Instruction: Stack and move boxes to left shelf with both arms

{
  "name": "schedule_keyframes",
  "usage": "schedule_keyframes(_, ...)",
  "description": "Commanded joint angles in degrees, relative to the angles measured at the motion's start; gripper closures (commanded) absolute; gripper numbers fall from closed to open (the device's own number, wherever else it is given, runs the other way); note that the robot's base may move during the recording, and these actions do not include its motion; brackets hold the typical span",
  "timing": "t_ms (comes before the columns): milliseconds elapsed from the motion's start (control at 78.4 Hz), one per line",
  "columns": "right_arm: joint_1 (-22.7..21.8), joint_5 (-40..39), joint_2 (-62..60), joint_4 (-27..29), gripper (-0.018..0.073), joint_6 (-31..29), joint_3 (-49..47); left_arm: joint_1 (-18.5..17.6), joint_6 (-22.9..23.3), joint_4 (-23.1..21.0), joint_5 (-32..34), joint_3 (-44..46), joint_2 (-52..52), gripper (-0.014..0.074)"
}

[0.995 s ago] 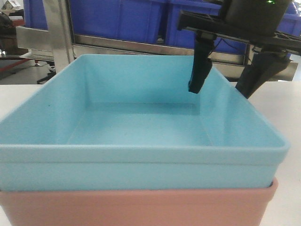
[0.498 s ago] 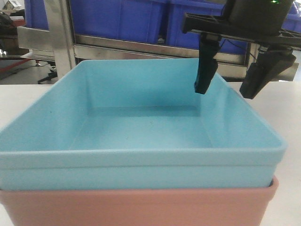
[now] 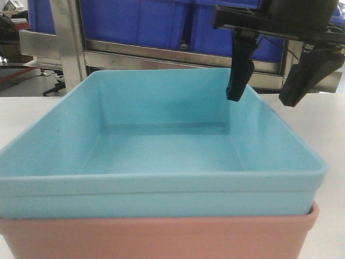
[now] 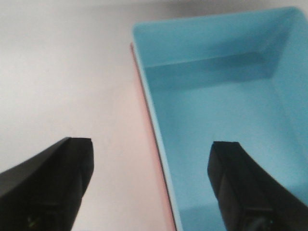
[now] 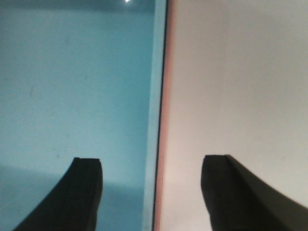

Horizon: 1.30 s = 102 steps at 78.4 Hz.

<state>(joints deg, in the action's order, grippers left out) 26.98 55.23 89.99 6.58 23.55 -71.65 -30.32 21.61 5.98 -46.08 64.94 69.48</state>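
The two boxes are stacked on the white table, the sky-blue box [image 3: 161,145] nested inside the pink box [image 3: 161,237]. My right gripper [image 3: 261,100] hangs open over their far right wall, one finger above the blue inside and one outside. In the right wrist view the right gripper [image 5: 151,161] straddles the blue rim and pink rim [image 5: 168,72] without touching. My left gripper [image 4: 151,143] is open too and is nearing the left wall of the blue box [image 4: 216,96]. The left shelf is not clearly in view.
A stainless steel rack [image 3: 161,54] stands behind the table with dark blue bins [image 3: 135,21] on it and an upright steel post [image 3: 67,38] at the left. White table top [image 4: 62,72] lies on both sides of the stack.
The right gripper has risen a little and shifted slightly right, staying open. The blue box has sunk a little deeper into the pink box.
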Motion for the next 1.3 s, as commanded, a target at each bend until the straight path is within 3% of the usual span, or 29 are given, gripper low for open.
schedule_keyframes(0,0.02,-0.68,-2.67,-0.40,0.0060,-0.29,-1.86,-3.75,12.73,9.33,-3.75,5.54,3.39,0.0191)
schedule_keyframes(140,0.02,0.14,-2.62,-0.40,0.0060,-0.24,-1.86,-6.52,17.13,9.34,-9.74,10.66,11.20,0.0192)
schedule_keyframes(294,0.07,-0.21,-2.62,-0.85,0.0060,0.82,-1.86,-6.24,17.24,4.29,-12.41,12.61,18.04,0.0191)
schedule_keyframes(447,0.89,-0.15,-2.44,-3.34,0.0060,3.68,-1.86,-6.24,16.99,2.15,-14.08,12.58,21.47,0.0191)
schedule_keyframes(651,4.46,1.08,-0.56,-6.98,0.0060,7.13,-1.86,-6.24,13.34,-2.05,-14.30,12.58,23.03,0.0192)
schedule_keyframes(778,4.78,0.64,0.96,-6.92,0.0060,7.57,-1.81,-6.11,12.98,-2.28,-13.95,12.58,23.03,0.0192)
schedule_keyframes(1046,4.99,0.39,4.25,-6.10,0.0060,7.90,-1.81,-2.04,6.80,-8.81,-13.06,12.58,24.51,0.0192)
schedule_keyframes(1289,4.99,-2.12,4.89,-6.15,0.0060,7.95,-1.70,-1.80,5.99,-9.23,-11.97,12.58,26.29,0.0192)
